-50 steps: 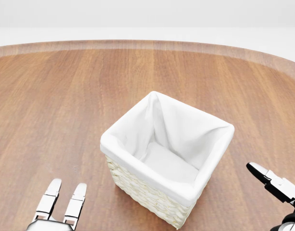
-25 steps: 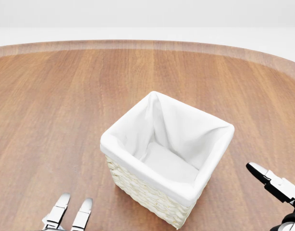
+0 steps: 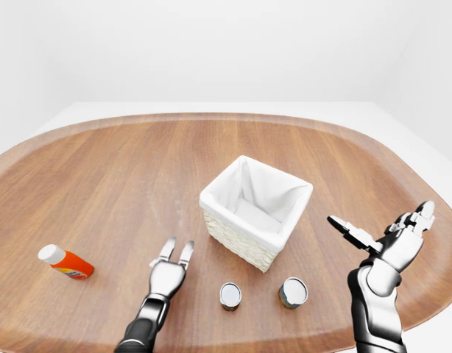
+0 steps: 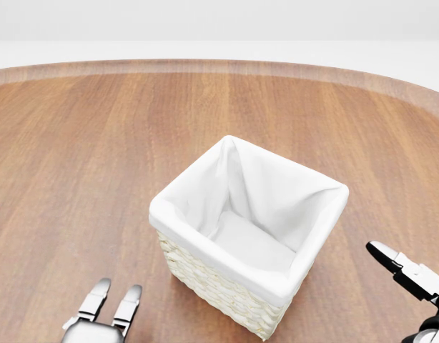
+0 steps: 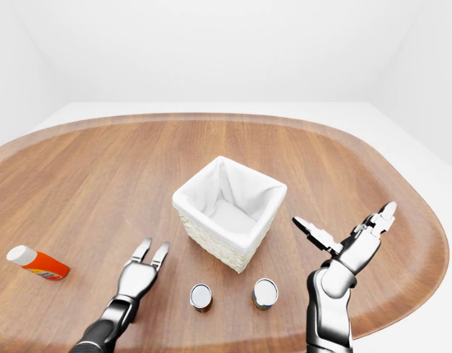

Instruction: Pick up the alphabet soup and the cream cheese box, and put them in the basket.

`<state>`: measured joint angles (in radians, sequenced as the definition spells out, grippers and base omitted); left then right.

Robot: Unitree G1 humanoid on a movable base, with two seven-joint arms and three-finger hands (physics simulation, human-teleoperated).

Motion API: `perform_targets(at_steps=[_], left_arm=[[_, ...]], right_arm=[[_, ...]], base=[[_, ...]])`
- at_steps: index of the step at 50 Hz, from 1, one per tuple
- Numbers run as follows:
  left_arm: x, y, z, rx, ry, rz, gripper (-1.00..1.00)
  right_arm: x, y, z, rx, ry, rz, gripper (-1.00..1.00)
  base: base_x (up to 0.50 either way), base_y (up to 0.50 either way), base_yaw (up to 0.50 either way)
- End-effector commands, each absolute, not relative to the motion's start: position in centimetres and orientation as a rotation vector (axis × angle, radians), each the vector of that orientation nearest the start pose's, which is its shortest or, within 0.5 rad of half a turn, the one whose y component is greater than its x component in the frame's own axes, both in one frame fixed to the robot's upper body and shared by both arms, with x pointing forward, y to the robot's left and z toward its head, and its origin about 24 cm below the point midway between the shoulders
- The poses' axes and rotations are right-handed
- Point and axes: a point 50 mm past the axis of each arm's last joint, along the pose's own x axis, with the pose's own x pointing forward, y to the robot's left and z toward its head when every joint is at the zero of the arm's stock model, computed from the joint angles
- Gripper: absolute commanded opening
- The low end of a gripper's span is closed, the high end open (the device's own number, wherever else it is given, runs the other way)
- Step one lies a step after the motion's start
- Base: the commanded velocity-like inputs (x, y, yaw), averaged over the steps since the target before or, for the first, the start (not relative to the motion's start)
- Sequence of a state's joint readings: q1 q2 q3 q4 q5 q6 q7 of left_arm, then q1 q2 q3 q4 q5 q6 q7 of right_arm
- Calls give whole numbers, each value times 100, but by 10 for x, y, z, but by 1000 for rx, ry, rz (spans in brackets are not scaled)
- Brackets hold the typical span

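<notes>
A wicker basket [image 3: 241, 222] with a white cloth liner stands mid-table, and nothing lies inside it. Two small cans lie below it in the left-eye view, one [image 3: 230, 295] at the left and one [image 3: 293, 292] at the right. I cannot tell which of them is the alphabet soup. No cream cheese box shows in any view. My left hand [image 3: 179, 243] is open, fingers stretched flat, left of the cans and below-left of the basket. My right hand [image 3: 383, 228] is open and raised at the basket's right, holding nothing.
An orange bottle with a white cap [image 3: 66, 262] lies on its side at the far left of the wooden table [image 3: 123, 169]. The table's rounded edge runs close by my right hand. White floor and walls surround it.
In the head view my left hand has drawn back toward the bottom edge and shifted a little to the right. The right hand and the basket have not moved.
</notes>
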<state>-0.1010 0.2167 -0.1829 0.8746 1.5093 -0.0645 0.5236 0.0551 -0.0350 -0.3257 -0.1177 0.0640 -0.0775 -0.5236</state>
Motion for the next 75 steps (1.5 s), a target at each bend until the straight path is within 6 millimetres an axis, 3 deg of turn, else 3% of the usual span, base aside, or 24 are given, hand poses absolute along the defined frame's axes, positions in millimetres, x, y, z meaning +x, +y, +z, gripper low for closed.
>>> perform_targets(at_steps=[1, 29, 30, 32, 33, 47, 75], left_arm=[[181, 194, -121, 1702, 260, -486, 100], [167, 204, -137, 1673, 435, -601, 100], [166, 204, -137, 1673, 437, -604, 80], [164, 203, -138, 1673, 441, -611, -85], [163, 203, -138, 1672, 443, -612, -100], [160, 205, -140, 1667, 457, -611, -100], [169, 223, -127, 1642, 438, -441, -100]], right_arm=[[213, -259, 66, 29, -157, -856, 100], [213, -259, 65, 28, -156, -856, 100], [213, -259, 64, 28, -156, -856, 100], [213, -259, 65, 28, -156, -856, 100], [213, -259, 65, 28, -156, -856, 100], [214, -259, 65, 28, -156, -855, 100], [214, -259, 65, 28, -155, -855, 100]], base=[[0, 0, 0], [0, 0, 0], [0, 0, 0], [0, 0, 0], [0, 0, 0], [0, 0, 0], [0, 0, 0]])
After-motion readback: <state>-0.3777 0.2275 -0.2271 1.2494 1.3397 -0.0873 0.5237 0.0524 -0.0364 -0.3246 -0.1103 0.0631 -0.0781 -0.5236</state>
